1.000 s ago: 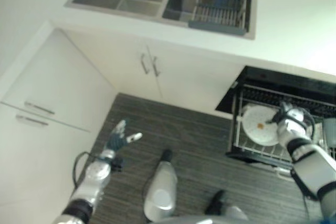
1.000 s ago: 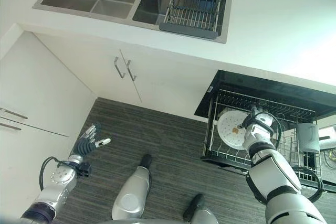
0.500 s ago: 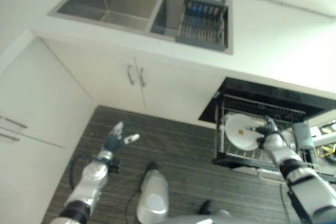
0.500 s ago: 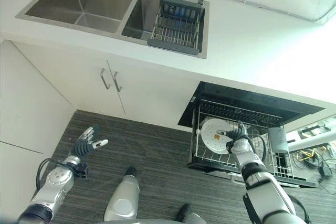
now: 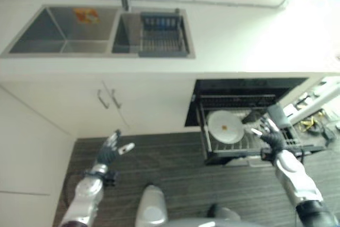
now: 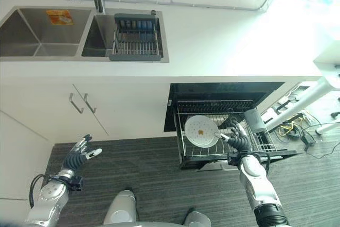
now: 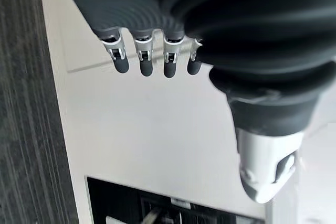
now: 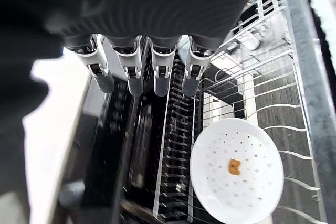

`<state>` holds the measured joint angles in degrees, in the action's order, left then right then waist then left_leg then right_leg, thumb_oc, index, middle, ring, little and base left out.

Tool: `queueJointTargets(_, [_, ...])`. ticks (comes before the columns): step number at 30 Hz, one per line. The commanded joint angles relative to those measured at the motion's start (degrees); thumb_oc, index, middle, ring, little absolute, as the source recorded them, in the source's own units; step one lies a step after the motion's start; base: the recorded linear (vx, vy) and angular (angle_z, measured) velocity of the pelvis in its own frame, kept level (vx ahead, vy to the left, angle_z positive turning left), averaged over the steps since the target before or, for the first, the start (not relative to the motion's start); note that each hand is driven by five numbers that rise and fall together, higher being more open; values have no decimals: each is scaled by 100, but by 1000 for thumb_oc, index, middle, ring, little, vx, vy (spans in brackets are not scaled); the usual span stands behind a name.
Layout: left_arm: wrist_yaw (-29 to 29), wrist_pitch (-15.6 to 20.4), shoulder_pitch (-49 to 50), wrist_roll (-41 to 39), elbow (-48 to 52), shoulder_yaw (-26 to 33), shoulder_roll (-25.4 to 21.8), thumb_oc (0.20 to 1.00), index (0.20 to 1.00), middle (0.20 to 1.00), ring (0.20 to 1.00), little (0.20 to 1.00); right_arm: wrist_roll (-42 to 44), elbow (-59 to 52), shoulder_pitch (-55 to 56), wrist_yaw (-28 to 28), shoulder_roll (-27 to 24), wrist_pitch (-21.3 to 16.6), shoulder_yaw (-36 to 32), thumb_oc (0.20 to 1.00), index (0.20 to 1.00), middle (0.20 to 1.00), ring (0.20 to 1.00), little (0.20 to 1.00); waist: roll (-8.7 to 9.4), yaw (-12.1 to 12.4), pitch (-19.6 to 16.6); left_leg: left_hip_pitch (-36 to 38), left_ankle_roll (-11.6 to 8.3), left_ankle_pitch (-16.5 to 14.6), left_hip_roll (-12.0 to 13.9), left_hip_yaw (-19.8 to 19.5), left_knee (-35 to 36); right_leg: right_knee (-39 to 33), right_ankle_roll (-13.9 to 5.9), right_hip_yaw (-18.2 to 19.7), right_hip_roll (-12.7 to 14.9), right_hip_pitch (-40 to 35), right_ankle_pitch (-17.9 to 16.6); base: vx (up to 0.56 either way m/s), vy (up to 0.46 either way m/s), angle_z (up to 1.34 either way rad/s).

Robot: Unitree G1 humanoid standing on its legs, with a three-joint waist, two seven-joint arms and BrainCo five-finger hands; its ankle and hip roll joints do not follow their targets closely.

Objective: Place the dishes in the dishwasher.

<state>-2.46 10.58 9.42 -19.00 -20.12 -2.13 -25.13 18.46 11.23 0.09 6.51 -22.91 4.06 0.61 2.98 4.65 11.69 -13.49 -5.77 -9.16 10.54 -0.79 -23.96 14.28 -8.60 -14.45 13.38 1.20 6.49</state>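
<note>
white plate in rack, right hand spread beside it.

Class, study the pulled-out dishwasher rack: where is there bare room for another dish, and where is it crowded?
The white plate fills the left part of the dishwasher rack. Free wire runs along the rack's front edge before the plate. The right part is crowded: the right hand, open, hovers there beside a grey cup.

glossy white plate on wire-metal rack; brushed steel sink.
</note>
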Motion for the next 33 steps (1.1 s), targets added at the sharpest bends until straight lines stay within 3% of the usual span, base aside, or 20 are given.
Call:
queueJointTargets(1, [25,226,72,182,441,-39,-223,1000,1000,1000,1000,1000,-94,-103,-290,-118,-197,-591,-226,1000,1000,1000,1000,1000,-23,118,-120,436,-275,142,595,342,677,291,-478,214,308,73,250,18,31,-10])
queueJointTargets(7, [57,218,18,198,522,-69,-163,1000,1000,1000,1000,1000,-88,-730,-109,-403,-239,-958,-367,1000,1000,1000,1000,1000,-68,-72,-133,541,-283,113,633,474,677,291,-470,338,319,115,257,9,51,-9])
queueJointTargets(21, [164,237,-8,123,477,-45,-88,1000,1000,1000,1000,1000,-360,-1483,-109,-593,-680,-995,-471,1000,1000,1000,1000,1000,60,-158,-150,654,-267,36,643,578,677,291,-468,416,324,146,236,4,23,-6])
queueJointTargets(24, [172,238,16,142,503,-76,-26,1000,1000,1000,1000,1000,171,-1589,-161,-822,-546,-956,-468,1000,1000,1000,1000,1000,2,-169,-173,680,-273,41,652,599,677,291,-441,411,330,124,254,10,13,-1])
queueJointTargets(26, [189,179,22,131,551,-71,-14,1000,1000,1000,1000,1000,-96,-1648,-184,-968,-660,-896,-434,1000,1000,1000,1000,1000,-28,-174,-198,686,-293,50,668,613,677,291,-419,397,338,133,265,3,39,-12])
queueJointTargets(33, [337,307,4,131,412,-194,108,1000,1000,1000,1000,1000,-514,-1840,-307,-680,-688,-1054,-361,1000,1000,1000,1000,1000,-67,-203,-204,691,-288,39,651,613,677,291,-385,425,338,175,261,-15,6,-2])
